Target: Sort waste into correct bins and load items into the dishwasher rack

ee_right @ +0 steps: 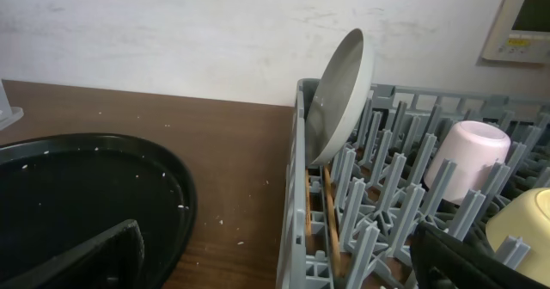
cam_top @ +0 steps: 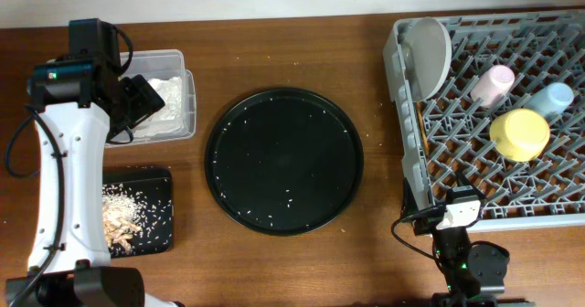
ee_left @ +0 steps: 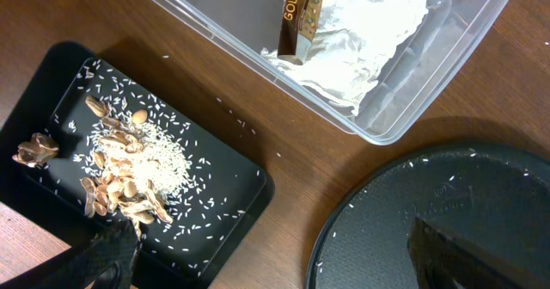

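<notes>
The grey dishwasher rack [cam_top: 398, 115] on the right holds an upright grey-white plate [cam_top: 430, 56], a pink cup [cam_top: 492, 83], a light blue cup [cam_top: 553, 99] and a yellow bowl [cam_top: 519, 133]. Wooden chopsticks [ee_right: 330, 224] lie along its left wall. The clear box [ee_left: 412, 108] contains white napkins [ee_left: 352, 39] and a gold wrapper [ee_left: 301, 14]. Food scraps with rice [ee_left: 129, 169] lie in the small black tray [ee_left: 228, 207]. My left gripper [cam_top: 139, 101] hangs open and empty near the clear box. My right gripper [cam_top: 462, 197] stands open and empty at the rack's front left corner.
A large round black tray [cam_top: 283, 161] with scattered rice grains sits in the middle of the wooden table. Loose grains dot the wood around it. A wall with a control panel [ee_right: 516, 22] stands behind the table.
</notes>
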Motion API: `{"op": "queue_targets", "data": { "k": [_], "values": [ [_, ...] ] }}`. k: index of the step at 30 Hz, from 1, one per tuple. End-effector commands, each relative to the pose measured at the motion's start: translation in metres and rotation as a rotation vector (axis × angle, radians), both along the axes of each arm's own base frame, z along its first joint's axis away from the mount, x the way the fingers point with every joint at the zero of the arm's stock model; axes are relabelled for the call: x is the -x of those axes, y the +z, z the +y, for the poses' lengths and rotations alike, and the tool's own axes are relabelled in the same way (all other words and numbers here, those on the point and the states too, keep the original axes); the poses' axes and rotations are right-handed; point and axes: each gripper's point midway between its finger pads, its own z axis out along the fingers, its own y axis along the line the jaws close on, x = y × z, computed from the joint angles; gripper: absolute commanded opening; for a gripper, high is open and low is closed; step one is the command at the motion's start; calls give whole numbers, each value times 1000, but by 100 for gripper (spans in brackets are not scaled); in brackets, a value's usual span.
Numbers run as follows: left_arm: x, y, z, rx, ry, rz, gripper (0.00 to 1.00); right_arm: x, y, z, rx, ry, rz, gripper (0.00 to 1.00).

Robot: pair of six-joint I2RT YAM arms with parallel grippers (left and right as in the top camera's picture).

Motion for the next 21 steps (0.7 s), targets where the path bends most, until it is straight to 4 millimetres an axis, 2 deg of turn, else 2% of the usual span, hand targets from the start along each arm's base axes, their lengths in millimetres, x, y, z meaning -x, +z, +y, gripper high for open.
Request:
{"op": "queue_targets", "data": {
  "k": [1,15,17,19,21],
  "values": [
    [2,6,2,-8,4,-15,99,0,-3,-3,4,-15,3,98],
    [2,5,3,-13,0,-11,99,0,-3,-3,4,-15,3,98],
    [11,3,3,-27,-22,34,99,0,-3,-3,4,-15,3,98],
    [31,5,11,-83,-30,104,99,0,-3,-3,4,-15,3,98],
    [48,2,10,-81,-32,140,99,0,-3,-3,4,-15,3,98]
  ]
}}
